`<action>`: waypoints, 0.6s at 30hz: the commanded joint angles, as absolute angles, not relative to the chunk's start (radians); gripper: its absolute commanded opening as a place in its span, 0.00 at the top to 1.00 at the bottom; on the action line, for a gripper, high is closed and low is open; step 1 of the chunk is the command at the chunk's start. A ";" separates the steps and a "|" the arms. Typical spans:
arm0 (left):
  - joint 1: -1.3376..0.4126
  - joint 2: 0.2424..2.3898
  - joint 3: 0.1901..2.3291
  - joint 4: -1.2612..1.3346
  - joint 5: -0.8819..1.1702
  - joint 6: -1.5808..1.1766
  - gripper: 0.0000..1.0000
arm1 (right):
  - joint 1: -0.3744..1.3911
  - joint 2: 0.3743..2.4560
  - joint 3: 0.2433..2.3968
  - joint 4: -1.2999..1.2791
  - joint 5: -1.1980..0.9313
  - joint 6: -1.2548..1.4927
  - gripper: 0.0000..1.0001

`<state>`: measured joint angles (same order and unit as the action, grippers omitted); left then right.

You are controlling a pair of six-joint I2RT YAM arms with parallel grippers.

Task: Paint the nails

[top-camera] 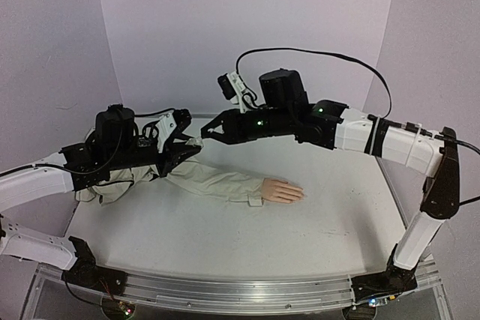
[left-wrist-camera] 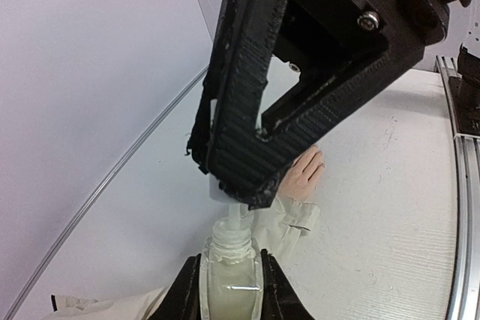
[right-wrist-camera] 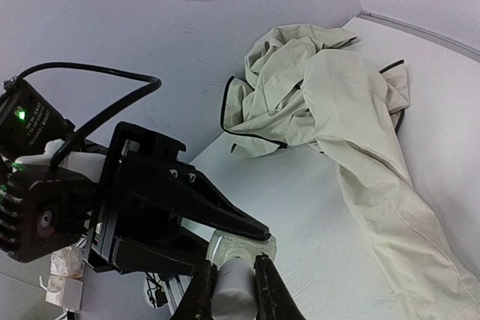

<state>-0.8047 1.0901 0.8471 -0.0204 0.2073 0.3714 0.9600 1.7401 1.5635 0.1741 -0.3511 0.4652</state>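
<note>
A peach mannequin hand [top-camera: 282,191] lies palm down on the white table [top-camera: 330,222], in a beige jacket sleeve [top-camera: 214,179]. Its nails [top-camera: 300,193] are too small to make out. My left gripper [left-wrist-camera: 231,266] is shut on a small clear bottle [left-wrist-camera: 234,279] of pale liquid, held above the sleeve's upper part. My right gripper [right-wrist-camera: 234,273] is shut on the bottle's white cap [right-wrist-camera: 234,294]. The cap [left-wrist-camera: 212,185] stands slightly off the threaded neck, and a thin white stem shows between them. In the top view both grippers meet at the back left.
The rest of the beige jacket [right-wrist-camera: 322,88] lies bunched at the table's back left corner. The lilac back wall [top-camera: 247,28] stands close behind both arms. A metal rail [top-camera: 247,290] runs along the table's near edge.
</note>
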 commanded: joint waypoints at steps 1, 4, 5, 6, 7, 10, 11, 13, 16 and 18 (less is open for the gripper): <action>-0.807 1.085 0.899 0.009 0.219 0.385 1.00 | 0.951 1.685 1.559 0.222 -0.365 0.461 1.00; -0.807 1.085 0.899 0.008 0.218 0.386 1.00 | 0.950 1.683 1.555 0.229 -0.368 0.462 1.00; -0.808 1.086 0.899 0.008 0.218 0.386 1.00 | 0.950 1.681 1.554 0.233 -0.367 0.464 1.00; -0.807 1.085 0.899 0.008 0.217 0.387 1.00 | 0.950 1.680 1.552 0.235 -0.368 0.466 1.00; -0.807 1.083 0.899 0.008 0.216 0.387 1.00 | 0.949 1.679 1.551 0.238 -0.371 0.467 1.00; -0.807 1.085 0.899 0.008 0.216 0.388 1.00 | 0.948 1.673 1.547 0.244 -0.370 0.469 1.00; -0.807 1.086 0.899 0.008 0.217 0.387 1.00 | 0.948 1.671 1.544 0.246 -0.370 0.470 1.00; -0.808 1.085 0.899 0.008 0.218 0.388 1.00 | 0.946 1.668 1.542 0.251 -0.372 0.474 1.00; -0.807 1.089 0.899 0.008 0.217 0.388 1.00 | 0.946 1.663 1.538 0.257 -0.374 0.476 1.00; -0.807 1.092 0.899 0.007 0.217 0.388 1.00 | 0.946 1.659 1.534 0.261 -0.378 0.478 1.00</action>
